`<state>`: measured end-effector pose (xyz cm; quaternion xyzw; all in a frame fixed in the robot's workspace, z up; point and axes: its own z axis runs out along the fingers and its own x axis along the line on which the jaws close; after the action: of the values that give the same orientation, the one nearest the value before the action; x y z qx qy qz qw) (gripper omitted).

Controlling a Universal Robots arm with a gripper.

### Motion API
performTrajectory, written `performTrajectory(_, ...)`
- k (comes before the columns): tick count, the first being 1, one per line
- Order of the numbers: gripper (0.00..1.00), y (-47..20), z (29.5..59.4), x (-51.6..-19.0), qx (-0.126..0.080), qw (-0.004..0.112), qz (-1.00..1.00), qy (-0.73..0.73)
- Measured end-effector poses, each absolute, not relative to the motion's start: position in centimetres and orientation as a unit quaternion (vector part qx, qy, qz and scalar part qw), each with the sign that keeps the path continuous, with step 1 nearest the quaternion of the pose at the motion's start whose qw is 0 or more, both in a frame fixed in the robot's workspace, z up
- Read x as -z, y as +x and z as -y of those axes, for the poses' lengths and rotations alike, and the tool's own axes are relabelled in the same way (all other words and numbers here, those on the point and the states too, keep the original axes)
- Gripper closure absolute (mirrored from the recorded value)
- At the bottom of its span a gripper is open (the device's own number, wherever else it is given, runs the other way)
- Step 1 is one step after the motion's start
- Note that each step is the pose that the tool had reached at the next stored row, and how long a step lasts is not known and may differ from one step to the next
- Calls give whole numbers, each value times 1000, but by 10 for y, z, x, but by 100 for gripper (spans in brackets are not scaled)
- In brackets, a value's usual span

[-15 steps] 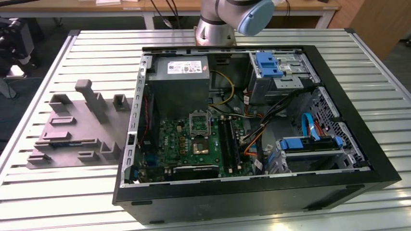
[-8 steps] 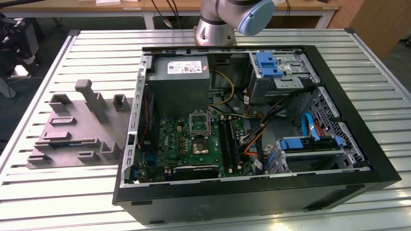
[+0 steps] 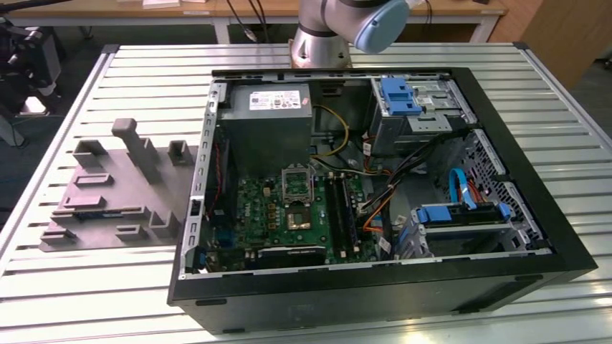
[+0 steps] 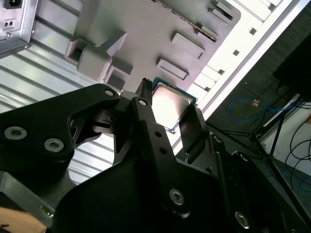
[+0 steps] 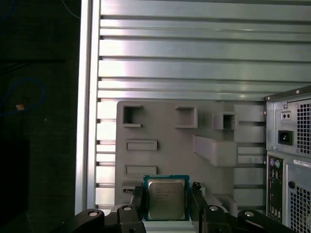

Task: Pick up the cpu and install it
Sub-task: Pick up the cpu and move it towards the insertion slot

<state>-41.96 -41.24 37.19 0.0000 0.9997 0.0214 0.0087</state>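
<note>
- Black fingers (image 5: 138,203) of mine sit nearest the lens in both wrist views. They are closed to the width of the cpu (image 5: 166,198) and pinch it by two opposite edges, its silver top facing the cameras.
- Beyond the chip lies the grey fixture tray (image 5: 165,121). By my judgement the two are well apart, so the cpu hangs in my grip and rests on nothing.
- Progress, as I read it: the pick-up is done and the install is not. The socket (image 3: 297,177) on the board inside the computer case (image 3: 555,208) looks empty, though it is too small to be sure.
- In the exterior view the tray is at nine o'clock from the case, both on the slatted worktop (image 3: 86,301).
- Edges near me: the worktop's rim runs just beside the tray, with dark floor past it. The case's rear panel stands near the tray's other side. Raised posts stick up from the tray itself.
- Room at the socket looks tight. The power supply (image 3: 268,122) is at twelve o'clock of it, the memory slots (image 3: 340,208) are at three, and loose cables (image 3: 402,172) are at two. Open air is only above.
</note>
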Motion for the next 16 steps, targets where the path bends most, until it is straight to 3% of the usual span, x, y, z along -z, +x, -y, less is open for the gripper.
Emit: performTrajectory(16,53,-408,412,-372,-21,9,-1000,0)
